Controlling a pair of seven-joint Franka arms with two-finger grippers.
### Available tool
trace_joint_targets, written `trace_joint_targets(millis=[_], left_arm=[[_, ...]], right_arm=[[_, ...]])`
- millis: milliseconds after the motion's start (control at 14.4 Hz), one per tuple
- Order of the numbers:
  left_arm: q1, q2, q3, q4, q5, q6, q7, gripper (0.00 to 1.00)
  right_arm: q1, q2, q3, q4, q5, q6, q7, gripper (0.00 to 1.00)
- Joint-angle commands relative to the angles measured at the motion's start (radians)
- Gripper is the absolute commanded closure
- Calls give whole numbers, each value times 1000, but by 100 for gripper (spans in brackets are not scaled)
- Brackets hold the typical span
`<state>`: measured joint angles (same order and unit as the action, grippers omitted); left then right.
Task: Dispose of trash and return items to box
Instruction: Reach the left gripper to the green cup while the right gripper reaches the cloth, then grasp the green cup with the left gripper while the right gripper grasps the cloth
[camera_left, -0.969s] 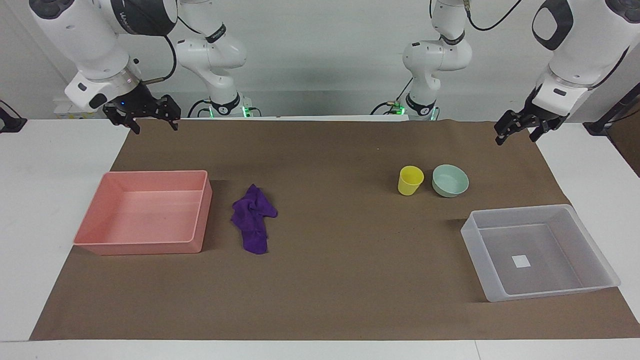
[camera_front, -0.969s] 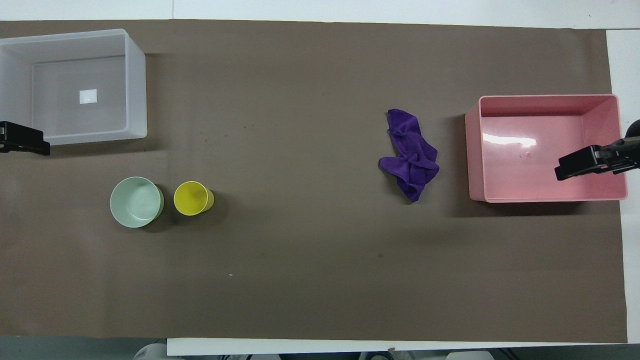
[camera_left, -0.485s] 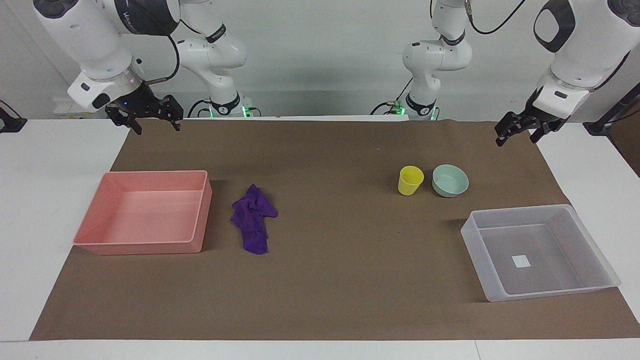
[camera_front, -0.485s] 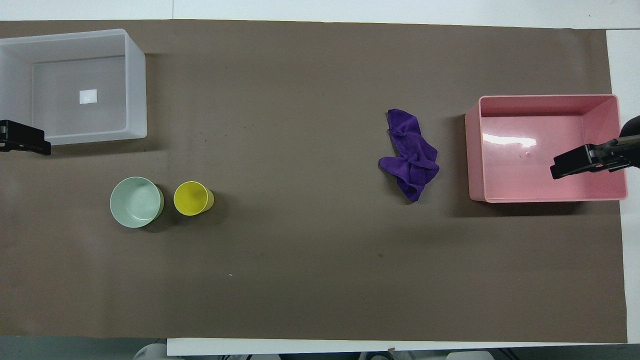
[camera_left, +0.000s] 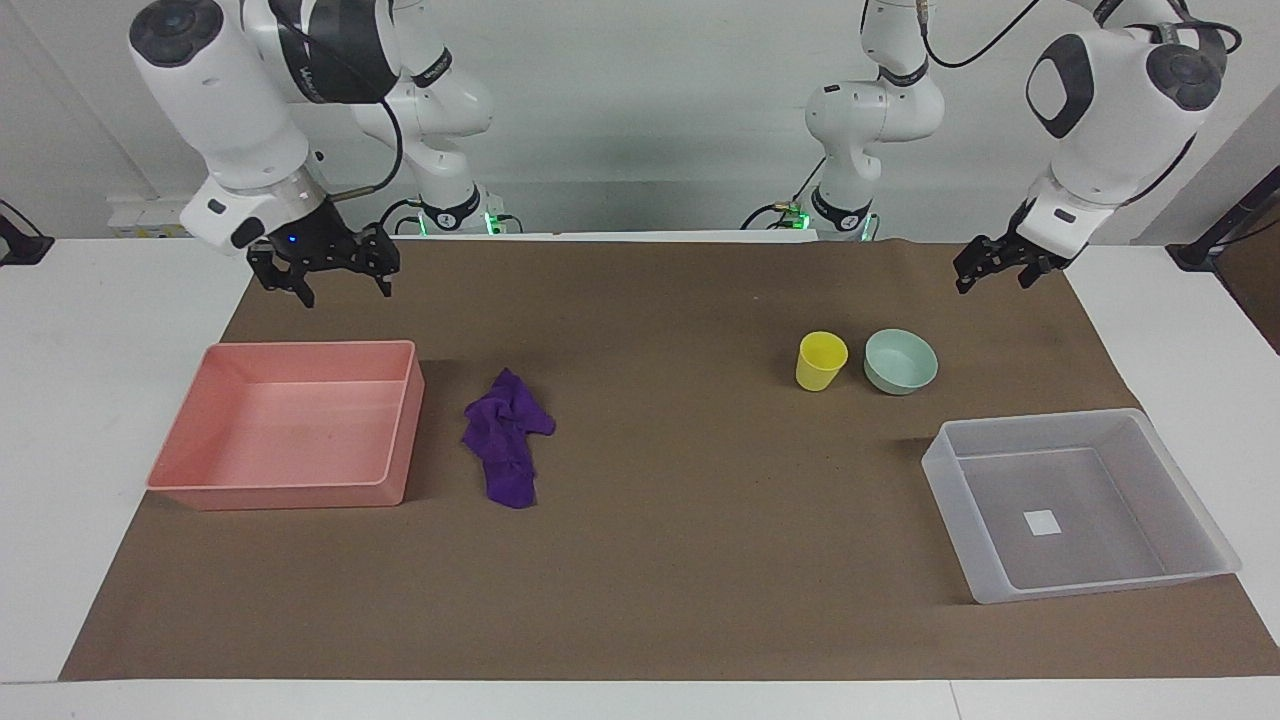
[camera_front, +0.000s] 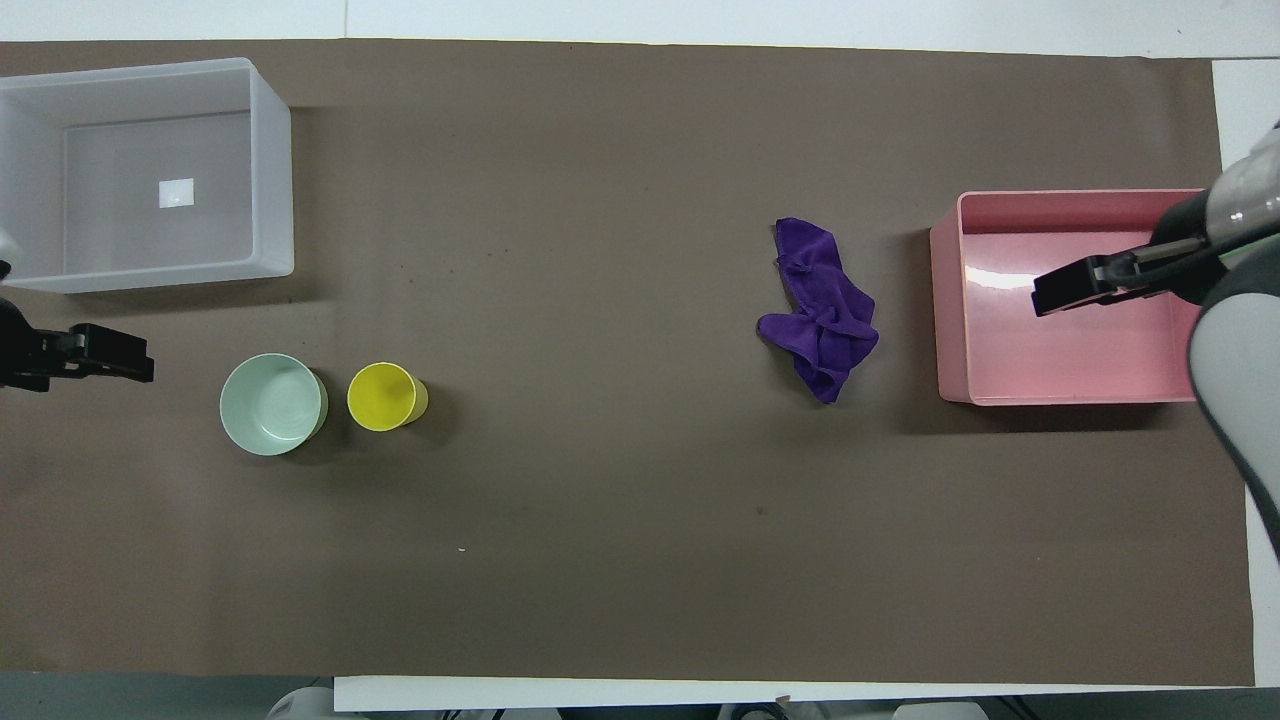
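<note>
Toward the right arm's end of the counter (camera_left: 660, 600), purple rag (camera_left: 505, 436) lies lengthwise away from robots beside pink tray (camera_left: 395, 440), nearest empty spread right claw (camera_left: 340, 285); left claw (camera_left: 988, 272) empty, wide open.

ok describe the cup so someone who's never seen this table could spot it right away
Start at the clear box at the left arm's end of the brown mat. Nearer to the robots than the box stand two small round things side by side. The cup is the yellow, narrower, taller one; its neighbour is a wider mint-green bowl.
</note>
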<state>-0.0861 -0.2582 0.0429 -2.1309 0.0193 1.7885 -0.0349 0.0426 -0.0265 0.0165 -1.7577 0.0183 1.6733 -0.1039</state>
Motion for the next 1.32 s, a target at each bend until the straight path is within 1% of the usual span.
trace_joint_targets(millis=[0,208,277,346,485,554,692,762,831,900,969,1038,1177,1246], left_arm=[[-6,-93,2,-202,13,123,-3,0],[-7,-75,2,-335,13,294,-5,0],[-7,-50,0,-359,13,339,-10,0],[-10,-8,0,-365,13,369,-22,0],[-12,52,0,-376,13,423,-28,0],[-12,72,0,-385,13,455,-28,0],[-9,102,0,-415,13,514,-27,0],[-4,115,0,-434,13,541,-30,6],[-3,120,0,-452,13,573,-51,30],[-3,122,2,-463,13,597,-57,80],[-3,125,0,-462,13,601,-54,96],[-12,126,0,-459,13,604,-60,100],[-15,126,0,-457,13,603,-65,100],[-15,128,0,-454,13,601,-66,100]], right_arm=[[-4,29,51,-80,11,123,32,1],[-4,77,89,-146,37,236,53,1],[3,106,91,-147,43,267,55,1],[35,134,91,-157,46,310,59,1],[63,166,91,-212,46,438,122,1],[80,187,91,-229,46,486,125,1],[89,239,91,-236,46,532,125,1],[92,259,91,-243,46,560,125,1],[92,273,91,-261,46,591,122,1],[92,284,91,-279,46,623,121,2],[94,296,91,-292,46,647,121,8],[94,301,91,-296,46,651,121,20],[92,301,91,-299,46,638,121,44],[92,300,91,-305,46,635,125,60]])
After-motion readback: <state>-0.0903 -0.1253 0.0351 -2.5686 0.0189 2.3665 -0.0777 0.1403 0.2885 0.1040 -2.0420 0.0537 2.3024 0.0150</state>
